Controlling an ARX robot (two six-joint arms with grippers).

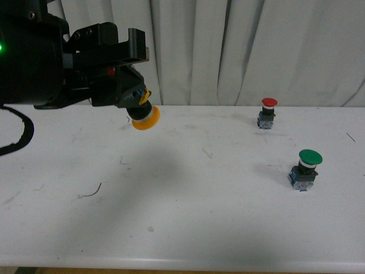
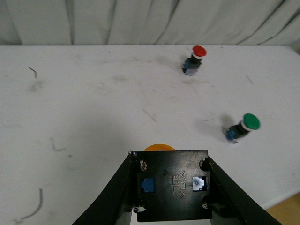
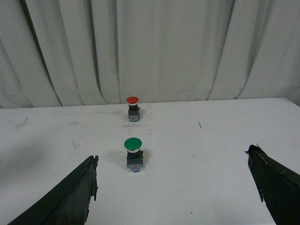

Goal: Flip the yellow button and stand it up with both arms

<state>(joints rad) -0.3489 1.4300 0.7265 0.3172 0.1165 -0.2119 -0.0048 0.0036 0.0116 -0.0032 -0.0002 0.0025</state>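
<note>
The left tool grasps the yellow button by its block, above the table, with the cap tilted downward. The right tool is released, with its fingers wide apart. Farther away stands the green button, upright, and beyond it the red button, also upright.

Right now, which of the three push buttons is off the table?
The yellow button: the left fingers hold it in the air, cap downward. The red button and green button both stand on the table.
</note>
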